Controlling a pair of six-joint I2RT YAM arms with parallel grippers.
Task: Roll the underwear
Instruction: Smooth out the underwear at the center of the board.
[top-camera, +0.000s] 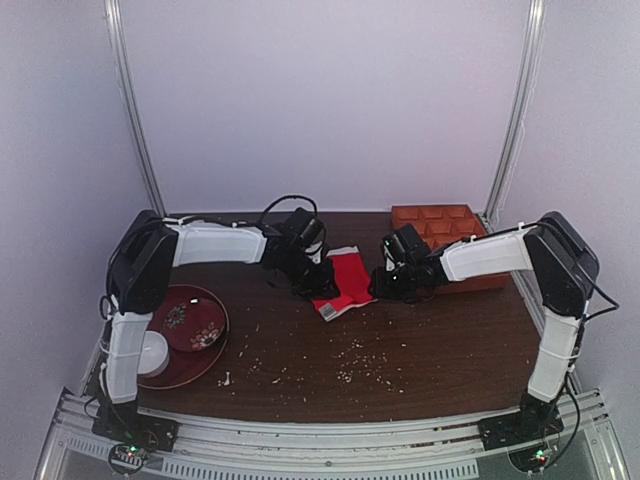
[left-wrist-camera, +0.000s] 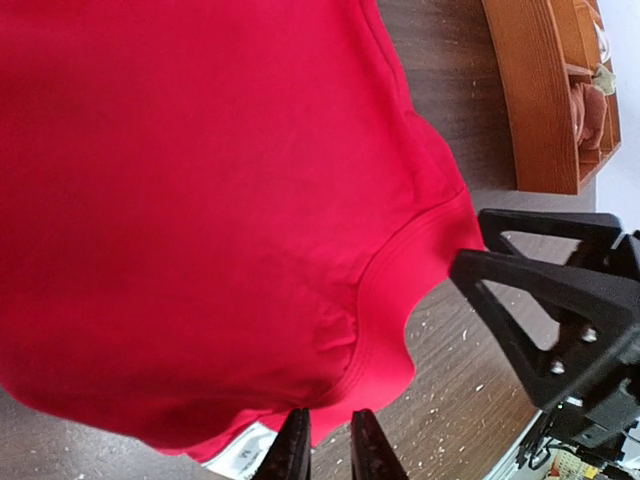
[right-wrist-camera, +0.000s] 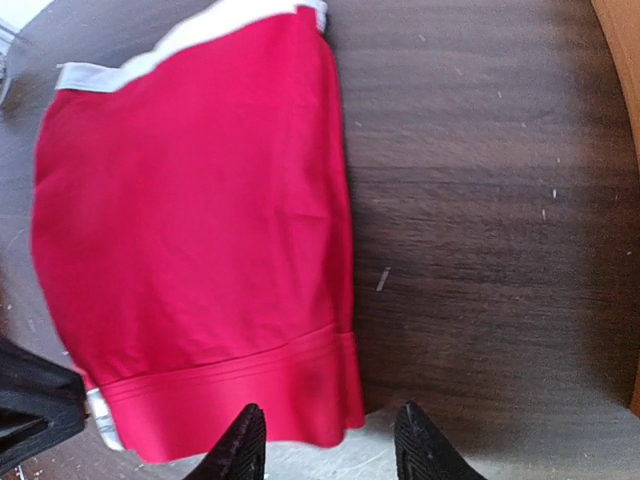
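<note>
Top external view puts the red underwear (top-camera: 345, 283) on the dark wood counter (top-camera: 420, 345), toward the far middle, between your 2 arms. Your left fingers (top-camera: 317, 287) sit at its left edge and your right fingers (top-camera: 378, 287) at its right edge. At the far right of the counter, behind the right arm, stands a wooden tray (top-camera: 440, 222) divided into compartments. A red plate (top-camera: 195, 318) lies at the near left, well apart from the garment. Pale crumbs (top-camera: 355, 360) are scattered over the counter nearer to you.

Left wrist view shows your left fingers nearly together, with only a narrow gap between them. The red hem runs down into that gap, but they are not pinching the underwear at its edge, just beside a white label. The fabric fills most of that picture, and the right arm's black fingertip touches the hem on the other side.

Right wrist view shows your right fingers well apart and holding nothing. A corner of the hem lies between them on the counter, with the white waistband at the opposite end.
</note>
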